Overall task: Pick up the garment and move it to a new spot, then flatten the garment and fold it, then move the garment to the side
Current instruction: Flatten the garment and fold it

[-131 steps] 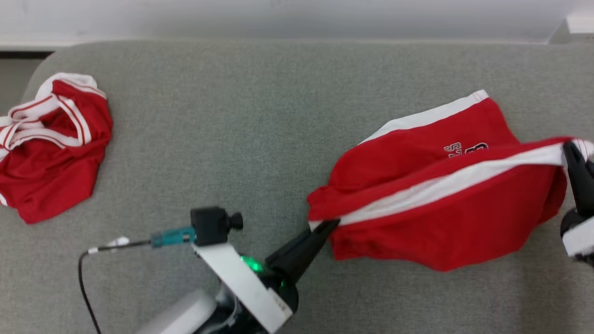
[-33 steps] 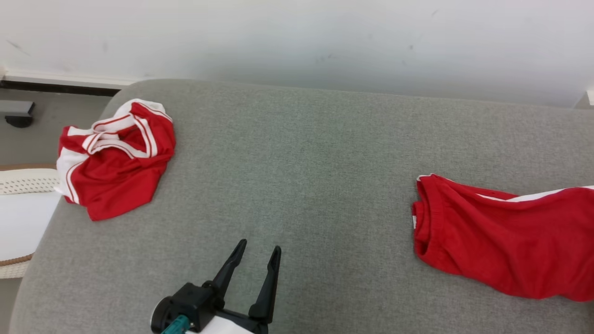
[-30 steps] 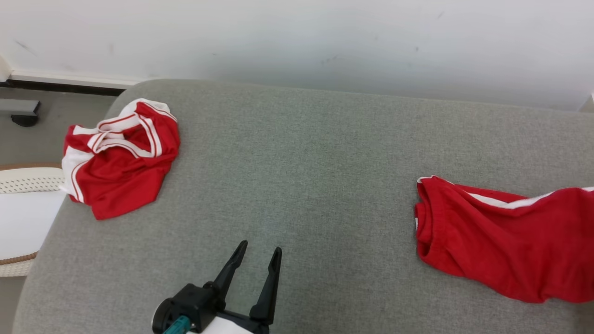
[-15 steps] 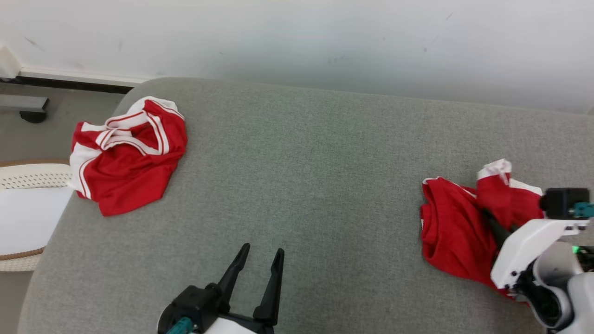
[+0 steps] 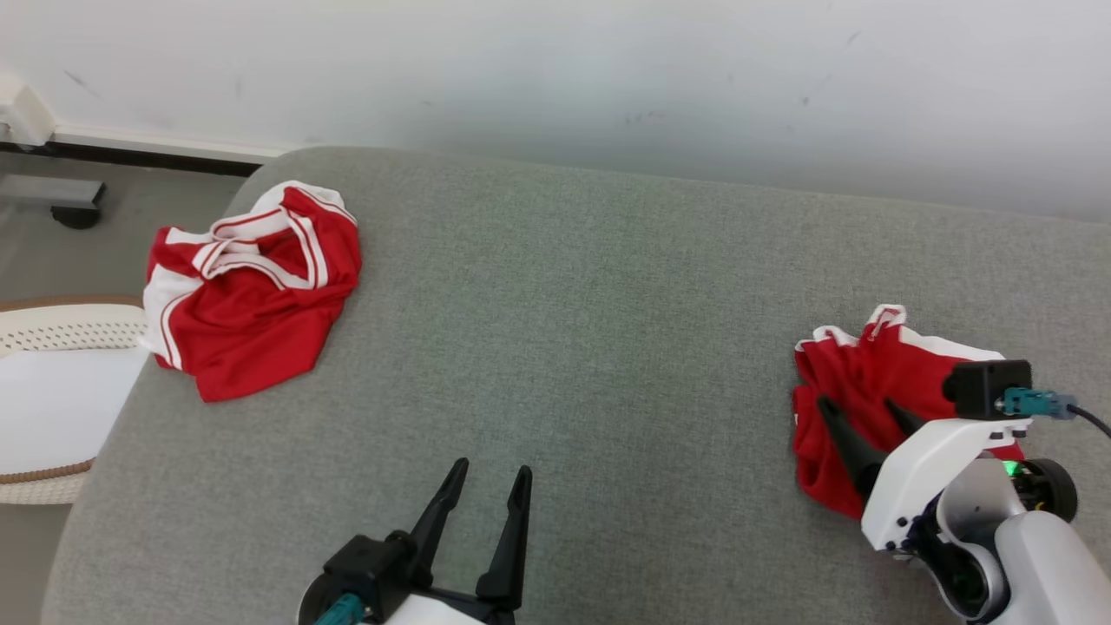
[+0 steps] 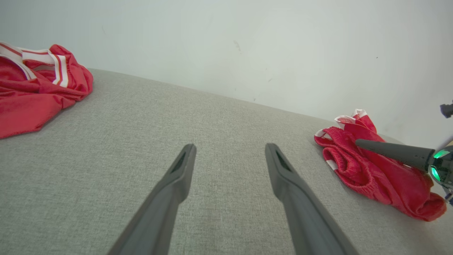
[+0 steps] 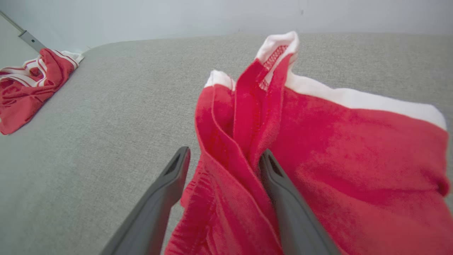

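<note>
Wall [image 5: 555, 78]: pale, lightly scuffed, running behind the cushion.
Cushion [image 5: 608, 347]: wide grey fabric surface with a rounded far-left corner; everything below lies on or above it.
Garment [image 5: 855, 373]: red with white trim, bunched in a heap at the cushion's right side, with 1 fold standing up.
Second garment [image 5: 252, 304]: red with white stripes, crumpled near the far-left corner, well apart from the first.
Basket [image 5: 61, 325]: white and perforated, off the cushion's left edge, partly in view.
Right gripper [image 5: 855, 404]: released, its 2 fingers spread over the garment; the raised fold stands between them and touches 1 finger, with no pinch.
Left gripper [image 5: 491, 469]: released, 2 fingers wide apart above bare cushion at the near edge, holding nothing.
</note>
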Available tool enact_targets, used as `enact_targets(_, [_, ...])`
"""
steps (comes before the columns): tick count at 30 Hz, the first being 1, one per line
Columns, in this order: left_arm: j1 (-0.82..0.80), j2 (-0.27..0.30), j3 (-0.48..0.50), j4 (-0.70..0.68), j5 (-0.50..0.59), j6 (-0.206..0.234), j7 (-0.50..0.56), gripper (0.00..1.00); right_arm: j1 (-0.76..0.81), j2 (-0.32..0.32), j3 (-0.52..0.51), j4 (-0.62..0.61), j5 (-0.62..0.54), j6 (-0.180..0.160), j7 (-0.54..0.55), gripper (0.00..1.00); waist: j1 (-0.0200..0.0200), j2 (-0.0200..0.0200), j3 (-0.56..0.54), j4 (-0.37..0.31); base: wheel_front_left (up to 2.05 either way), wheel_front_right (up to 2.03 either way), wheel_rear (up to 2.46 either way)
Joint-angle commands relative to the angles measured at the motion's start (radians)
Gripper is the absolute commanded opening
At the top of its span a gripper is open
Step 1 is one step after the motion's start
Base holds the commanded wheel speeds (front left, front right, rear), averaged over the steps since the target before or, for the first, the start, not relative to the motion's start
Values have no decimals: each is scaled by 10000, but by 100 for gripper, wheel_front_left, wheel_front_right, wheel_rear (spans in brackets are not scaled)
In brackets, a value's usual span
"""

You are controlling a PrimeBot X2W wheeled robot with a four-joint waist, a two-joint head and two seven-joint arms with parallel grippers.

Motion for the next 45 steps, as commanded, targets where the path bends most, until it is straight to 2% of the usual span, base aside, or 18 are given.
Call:
enact_targets(1, [43, 34, 95, 45, 69, -10, -9, 100, 84, 74, 217, -96, 179, 4, -173, 100, 0, 0, -73, -59, 0, 0, 0])
enact_targets(11, [319, 33, 375, 127, 234, -40, -9, 100, 789, 274, 1118, -933, 703, 4, -834, 100, 0, 0, -519, -285, 0, 0, 0])
enact_targets(17, [582, 33, 673, 121, 392, -74, -9, 100, 1401, -106, 1097, -1951, 404, 4, -1564, 100, 0, 0, -855, -492, 0, 0, 0])
enact_targets(22, [847, 35, 818, 73, 479, -47, -9, 100, 2057, -533, 614, -2626, -381, 4, -2216, 100, 0, 0, -1154, -651, 0, 0, 0])
enact_targets(26, [966, 34, 882, -36, 491, -50, -9, 100, 2522, -590, -295, -2949, -858, 4, -2626, 100, 0, 0, -1205, -722, 0, 0, 0])
enact_targets(29, [962, 34, 874, -106, 498, -102, -9, 100, 2713, -727, -900, -2883, -1492, 4, -2907, 100, 0, 0, -1162, -716, 0, 0, 0])
enact_targets(33, [834, 34, 874, -182, 659, -197, -9, 100, 2710, -574, -1509, -2378, -2048, 4, -3275, 100, 0, 0, -1011, -646, 0, 0, 0])
enact_targets(39, [735, 34, 906, -234, 791, -301, -9, 100, 2203, -455, -1068, -1076, -2758, 4, -3768, 100, 0, 0, -754, -438, 0, 0, 0])
enact_targets(40, [710, 34, 932, -242, 807, -310, -9, 100, 2072, -415, -949, -808, -2869, 3, -3879, 96, 0, 0, -696, -414, 0, 0, 0])
enact_targets(41, [678, 34, 939, -241, 810, -315, -9, 100, 1967, -332, -806, -505, -2952, 3, -3949, 86, 0, 0, -666, -387, 0, 0, 0])
enact_targets(42, [657, 34, 949, -237, 803, -315, -9, 100, 1847, -302, -630, -247, -3063, 3, -4021, 62, 0, 0, -632, -353, 0, 0, 0])
enact_targets(43, [624, 34, 933, -231, 786, -311, -9, 100, 1712, -259, -507, 16, -3123, 1, -4113, 49, 0, 0, -594, -315, 0, 0, 0])
enact_targets(45, [591, 34, 929, -207, 733, -302, -9, 100, 1542, -96, -207, 547, -3224, 0, -4240, 35, 0, 0, -564, -251, 0, 0, 0])
